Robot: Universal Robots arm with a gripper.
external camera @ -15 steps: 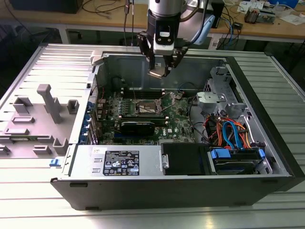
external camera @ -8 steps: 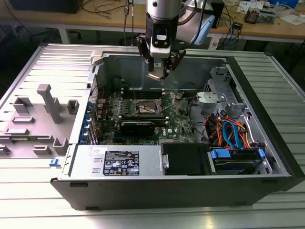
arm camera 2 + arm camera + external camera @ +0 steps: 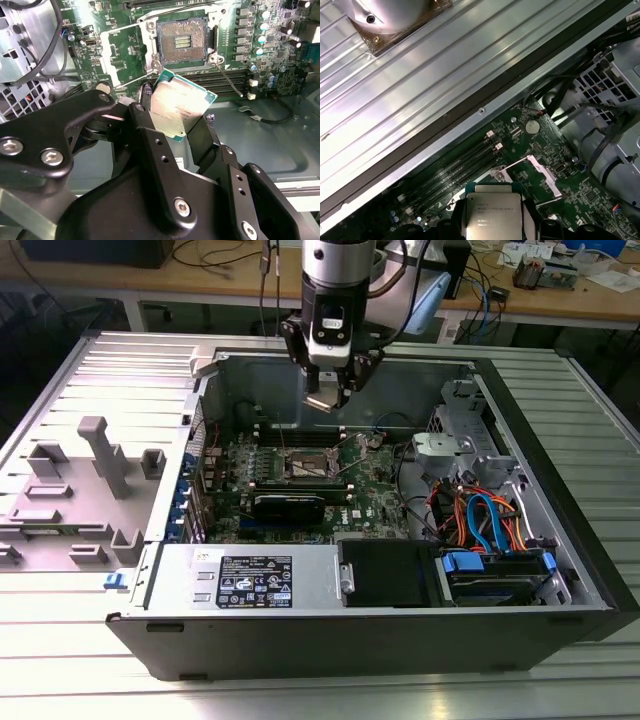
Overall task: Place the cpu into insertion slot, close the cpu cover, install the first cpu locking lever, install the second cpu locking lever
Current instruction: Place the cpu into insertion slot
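In the exterior view you are watching the gripper (image 3: 327,398) hanging over the computer case (image 3: 350,640), clamping the cpu (image 3: 322,400) above the insertion slot (image 3: 307,467). In the second wrist view its fingers (image 3: 146,102) are pinching the tilted cpu (image 3: 182,110), the insertion slot (image 3: 181,41) lying empty beyond it and the cpu cover (image 3: 120,52) lying open beside it. In the first wrist view the cpu (image 3: 492,215) is hovering over the motherboard (image 3: 580,195).

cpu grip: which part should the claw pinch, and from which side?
Two opposite edges of the cpu, coming from its silver-top side. It is a thin flat square, so a pinch across the edges likely suits best and leaves the underside free for the slot. The claw holds it that way now, tilted, above the board.
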